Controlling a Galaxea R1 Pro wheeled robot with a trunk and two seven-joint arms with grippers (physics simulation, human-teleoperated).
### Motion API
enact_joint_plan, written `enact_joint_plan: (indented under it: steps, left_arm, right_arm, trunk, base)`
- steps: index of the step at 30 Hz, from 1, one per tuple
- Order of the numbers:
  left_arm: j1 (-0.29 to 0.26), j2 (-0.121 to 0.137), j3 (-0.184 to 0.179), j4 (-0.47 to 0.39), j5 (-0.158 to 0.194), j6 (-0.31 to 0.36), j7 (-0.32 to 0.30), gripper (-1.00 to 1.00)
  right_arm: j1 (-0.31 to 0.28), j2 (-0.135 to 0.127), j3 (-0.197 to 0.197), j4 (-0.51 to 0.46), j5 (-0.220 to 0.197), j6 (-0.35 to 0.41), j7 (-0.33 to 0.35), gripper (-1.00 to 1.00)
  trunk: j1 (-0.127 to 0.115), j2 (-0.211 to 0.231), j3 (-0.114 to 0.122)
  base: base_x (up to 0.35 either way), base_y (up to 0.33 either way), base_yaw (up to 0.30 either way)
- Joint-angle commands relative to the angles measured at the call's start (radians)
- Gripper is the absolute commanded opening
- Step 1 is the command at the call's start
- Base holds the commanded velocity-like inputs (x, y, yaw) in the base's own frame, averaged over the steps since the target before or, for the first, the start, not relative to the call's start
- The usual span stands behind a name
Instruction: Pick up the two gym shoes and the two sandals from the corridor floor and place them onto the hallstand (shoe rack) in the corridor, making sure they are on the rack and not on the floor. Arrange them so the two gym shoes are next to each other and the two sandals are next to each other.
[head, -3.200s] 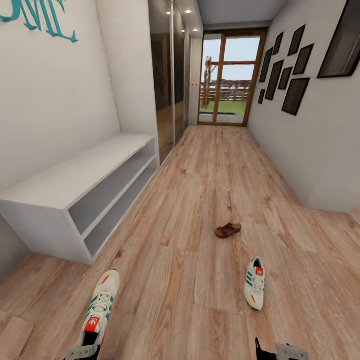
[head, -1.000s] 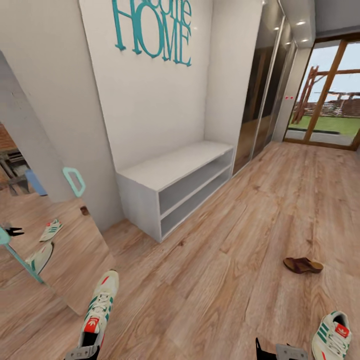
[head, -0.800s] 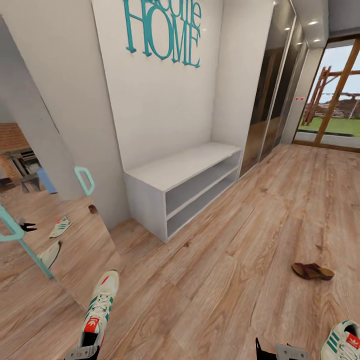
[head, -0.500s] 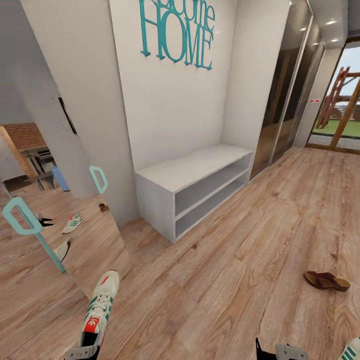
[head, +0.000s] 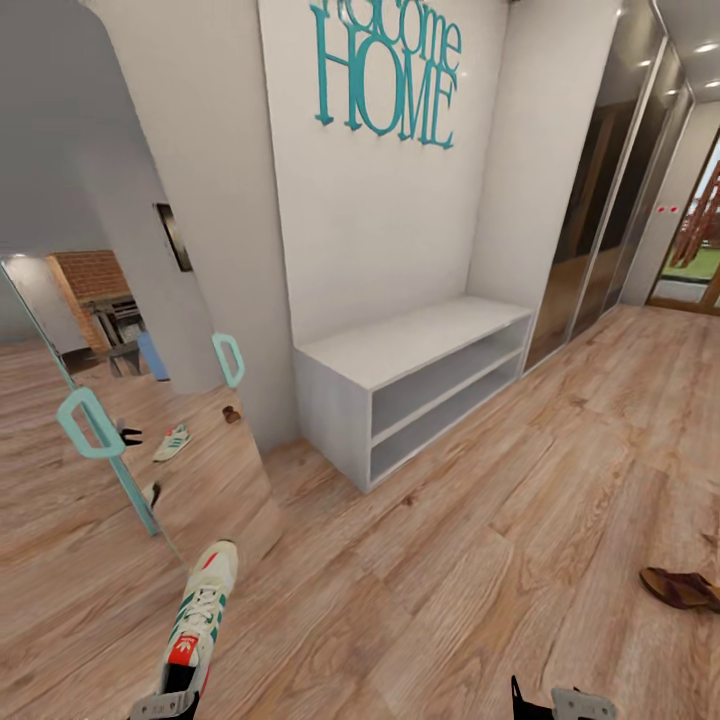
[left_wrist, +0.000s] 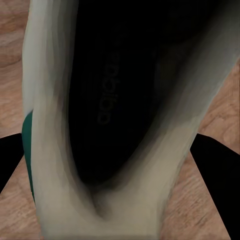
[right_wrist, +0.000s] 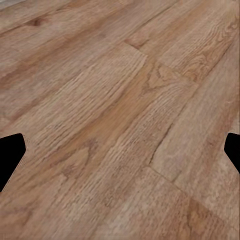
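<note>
Head view, counts: one gym shoe (head: 200, 625), one sandal (head: 683, 588), one white bench (head: 420, 385) with two open tiers against the wall.
Gym shoe, place: held off the corridor floor (head: 450, 560) at the left gripper (head: 168, 700), near the lower edge of the view.
Gym shoe, axis: long axis runs away from the robot, toe forward and slightly right, cream heel at the gripper.
Left gripper, jaws: closed on the gym shoe's heel collar; in the left wrist view the dark inside of the shoe (left_wrist: 120, 110) sits between the two black fingers (left_wrist: 222, 185).
Right gripper (head: 555, 700), jaws: wide apart over bare planks (right_wrist: 120, 120); black fingers (right_wrist: 11, 152) at both edges of the right wrist view.
Sandal: flat on the floor at the far right, partly cut off, probably lying crosswise.
Wall: teal "HOME" lettering (head: 390, 75) above the bench; a mirror (head: 110, 400) to its left shows reflected shoes.
</note>
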Motion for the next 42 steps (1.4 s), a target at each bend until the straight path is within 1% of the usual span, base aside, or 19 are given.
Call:
enact_joint_plan:
  steps: [1, 9, 12, 15, 16, 17, 18, 19, 22, 23, 42]
  left_arm:
    - [-0.001, -0.001, 0.009, 0.001, -0.009, -0.004, -0.006, -1.0]
    - [-0.001, -0.001, 0.009, 0.003, -0.009, -0.004, -0.006, -1.0]
    - [-0.001, -0.001, 0.014, 0.008, -0.001, -0.004, -0.006, -1.0]
    - [0.001, 0.001, 0.04, 0.01, 0.043, -0.006, -0.009, -1.0]
    - [0.004, 0.001, 0.043, 0.009, 0.053, -0.006, -0.01, -1.0]
    - [0.015, 0.003, 0.052, 0.003, 0.079, -0.008, -0.013, -1.0]
    - [0.02, 0.003, 0.055, 0.001, 0.088, -0.027, -0.014, -1.0]
    - [0.021, 0.003, 0.056, 0.0, 0.09, -0.037, -0.014, -1.0]
    - [0.025, 0.002, 0.057, 0.005, 0.095, -0.1, -0.014, -1.0]
    - [0.026, 0.001, 0.057, 0.006, 0.095, -0.11, -0.014, -1.0]
    - [0.027, 0.001, 0.059, 0.01, 0.096, -0.114, -0.006, -1.0]
  right_arm:
    - [0.0, 0.0, 0.001, 0.001, 0.001, -0.003, -0.003, 1.0]
    - [0.0, 0.0, 0.001, 0.0, 0.0, -0.003, -0.003, 1.0]
    - [0.0, 0.0, 0.001, 0.0, 0.0, -0.003, -0.003, 1.0]
    - [0.0, 0.0, 0.001, 0.0, 0.0, -0.003, -0.003, 1.0]
    - [0.0, 0.0, 0.001, 0.0, 0.0, -0.003, -0.003, 1.0]
    - [0.0, 0.0, 0.001, 0.0, 0.0, -0.003, -0.003, 1.0]
    - [0.0, 0.0, 0.001, 0.0, 0.0, -0.003, -0.003, 1.0]
    - [0.0, 0.0, 0.001, 0.0, 0.0, -0.003, -0.003, 1.0]
    - [0.0, 0.0, 0.001, 0.0, 0.0, -0.003, -0.003, 1.0]
    - [0.0, 0.0, 0.001, 0.0, 0.0, -0.003, -0.003, 1.0]
    - [0.0, 0.0, 0.001, 0.001, 0.001, -0.003, -0.003, 1.0]
  trunk:
    - [0.0, 0.0, 0.0]
    - [0.0, 0.0, 0.011]
    - [0.0, 0.0, 0.015]
    - [0.0, 0.0, 0.019]
    - [0.0, 0.0, 0.02]
    - [0.0, 0.0, 0.022]
    - [0.0, 0.0, 0.023]
    - [0.0, 0.0, 0.024]
    - [0.0, 0.0, 0.028]
    - [0.0, 0.0, 0.029]
    - [0.0, 0.0, 0.054]
  base:
    - [0.0, 0.0, 0.155]
    - [0.0, 0.0, 0.155]
    - [0.0, 0.0, 0.155]
    - [0.0, 0.0, 0.155]
    - [0.0, 0.0, 0.155]
    - [0.0, 0.0, 0.155]
    - [0.0, 0.0, 0.155]
    - [0.0, 0.0, 0.155]
    - [0.0, 0.0, 0.155]
    - [0.0, 0.0, 0.155]
    - [0.0, 0.0, 0.155]
